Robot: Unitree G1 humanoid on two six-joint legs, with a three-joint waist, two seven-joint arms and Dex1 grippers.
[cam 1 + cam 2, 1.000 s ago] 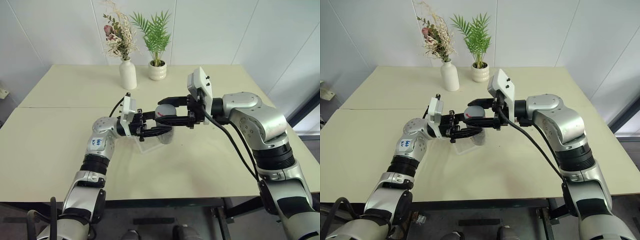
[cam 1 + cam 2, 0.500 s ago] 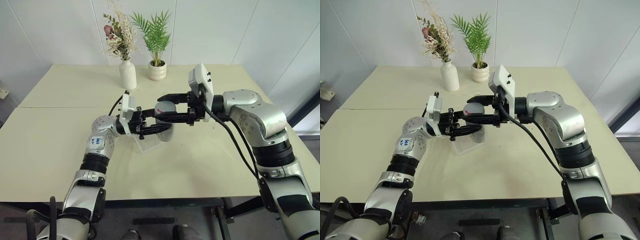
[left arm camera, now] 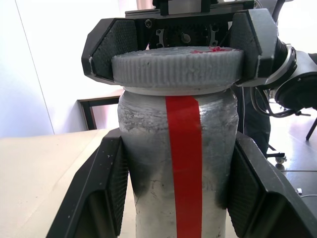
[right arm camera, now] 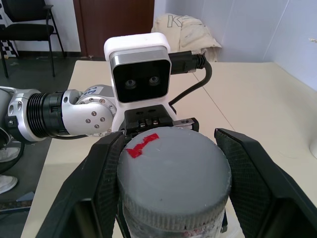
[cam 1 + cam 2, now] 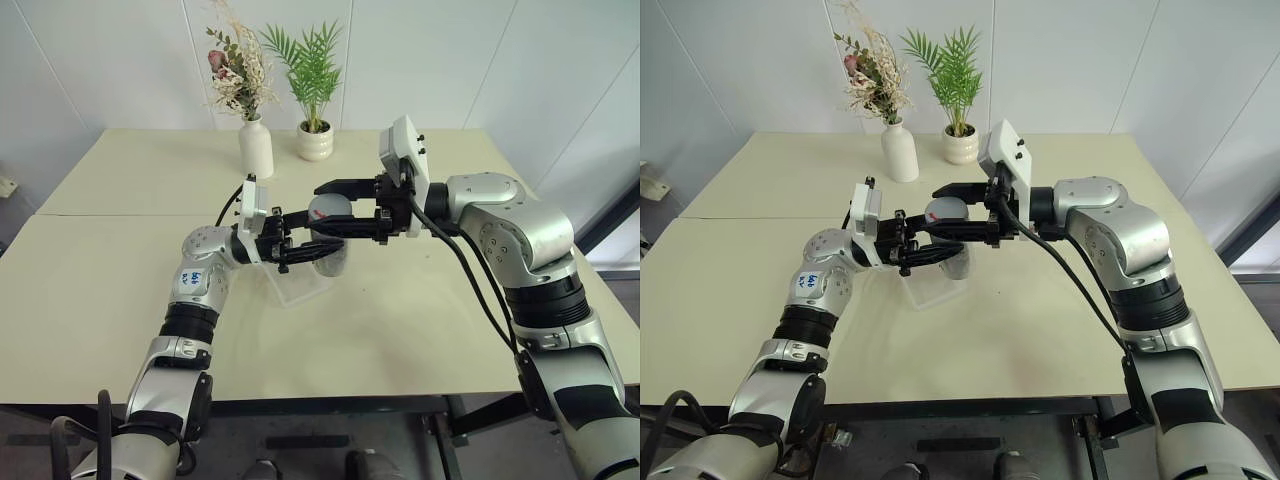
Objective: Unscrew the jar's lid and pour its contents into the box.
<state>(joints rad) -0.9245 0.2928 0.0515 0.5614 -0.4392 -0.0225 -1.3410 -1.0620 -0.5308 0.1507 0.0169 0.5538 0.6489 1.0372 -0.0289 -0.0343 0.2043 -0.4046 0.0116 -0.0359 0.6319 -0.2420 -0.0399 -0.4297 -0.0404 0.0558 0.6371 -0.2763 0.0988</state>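
Note:
The silvery-grey jar [image 3: 148,168] with a red stripe is held upright in the air over the table. My left gripper [image 5: 333,249] is shut on the jar's body, one finger [image 3: 106,183] on each side. My right gripper [image 5: 318,210] comes in from the opposite side, shut on the ribbed grey lid [image 4: 173,168], which bears a red mark and sits on the jar's top. The clear box [image 5: 297,290] lies on the table just below the jar; part of it is hidden behind the jar and my left fingers.
At the table's far side stand a white vase [image 5: 255,148] with dried flowers and a round white pot [image 5: 316,141] with a green plant. The pale table [image 5: 420,320] stretches wide around the box, its front edge near me.

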